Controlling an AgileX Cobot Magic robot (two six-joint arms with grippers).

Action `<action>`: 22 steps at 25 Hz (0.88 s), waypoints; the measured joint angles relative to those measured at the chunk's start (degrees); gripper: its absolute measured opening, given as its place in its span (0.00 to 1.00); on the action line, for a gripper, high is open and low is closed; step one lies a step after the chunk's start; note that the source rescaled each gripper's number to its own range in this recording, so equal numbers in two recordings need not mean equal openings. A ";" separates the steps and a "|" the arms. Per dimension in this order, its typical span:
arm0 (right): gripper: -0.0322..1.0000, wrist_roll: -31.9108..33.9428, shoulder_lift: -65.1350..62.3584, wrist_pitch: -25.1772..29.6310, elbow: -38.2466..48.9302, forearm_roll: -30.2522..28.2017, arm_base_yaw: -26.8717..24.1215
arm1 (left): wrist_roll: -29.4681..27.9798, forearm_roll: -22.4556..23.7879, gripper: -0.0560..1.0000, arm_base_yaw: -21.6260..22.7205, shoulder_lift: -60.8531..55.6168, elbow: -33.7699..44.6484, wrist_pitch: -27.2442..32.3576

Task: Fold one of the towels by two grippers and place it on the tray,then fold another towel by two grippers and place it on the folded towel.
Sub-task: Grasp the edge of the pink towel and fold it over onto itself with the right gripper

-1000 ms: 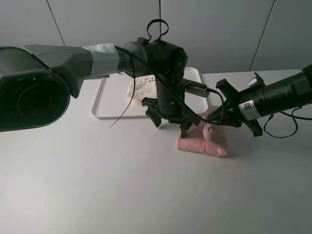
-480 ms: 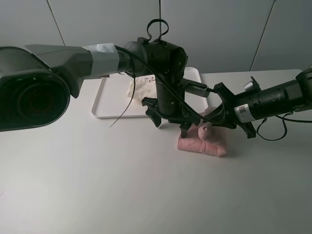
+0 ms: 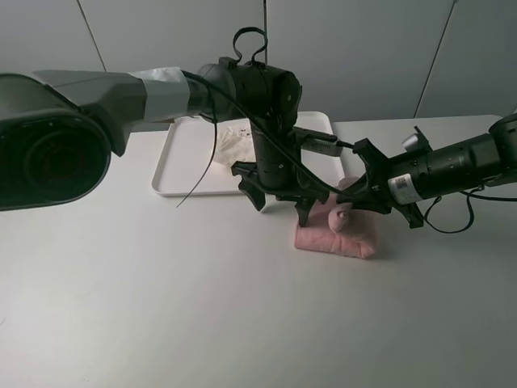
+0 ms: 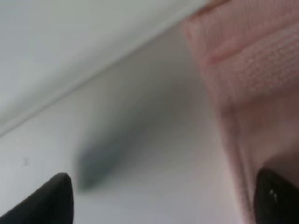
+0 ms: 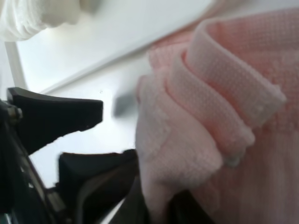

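A pink towel (image 3: 335, 238) lies bunched on the table in front of the white tray (image 3: 182, 166). A folded cream towel (image 3: 234, 144) lies on the tray. My left gripper (image 3: 281, 207) is open at the pink towel's left end. In the left wrist view (image 4: 163, 200) one fingertip is over the towel (image 4: 252, 70) and the other over bare table. My right gripper (image 3: 346, 214) is shut on a raised fold of the pink towel, seen close in the right wrist view (image 5: 219, 93). Its fingers are mostly hidden under the cloth.
The tray's near edge (image 4: 70, 37) runs just behind the left gripper. The cream towel (image 5: 28, 16) and tray floor (image 5: 117, 42) show beyond the pink towel. The left gripper's fingers (image 5: 51, 116) stand close beside the pinched fold. A loose black cable (image 3: 206, 174) hangs over the tray.
My right gripper has moved only very slightly left toward the left gripper, drawing the pinched fold of the pink towel with it. The left arm has shifted slightly left and back.
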 joint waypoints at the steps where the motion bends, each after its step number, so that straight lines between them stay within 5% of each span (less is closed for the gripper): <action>1: 0.07 -0.25 0.00 0.00 0.00 0.00 0.00 | 0.00 -0.39 0.99 0.47 -0.12 -0.49 0.26; 13: 0.08 -1.12 0.00 0.00 0.00 0.27 0.00 | 1.75 -4.37 0.99 2.66 -1.26 -17.19 4.43; 16: 0.25 -1.62 0.00 0.00 0.00 2.25 0.13 | 2.16 -5.44 0.99 3.41 -1.26 -18.21 4.47; 20: 0.65 -4.49 0.00 0.00 0.00 5.55 1.82 | 2.73 -5.55 0.99 3.66 -1.26 -18.21 4.58; 22: 0.74 -4.98 0.00 0.00 0.00 6.62 2.95 | 2.86 -5.67 0.99 3.66 -1.26 -18.21 4.58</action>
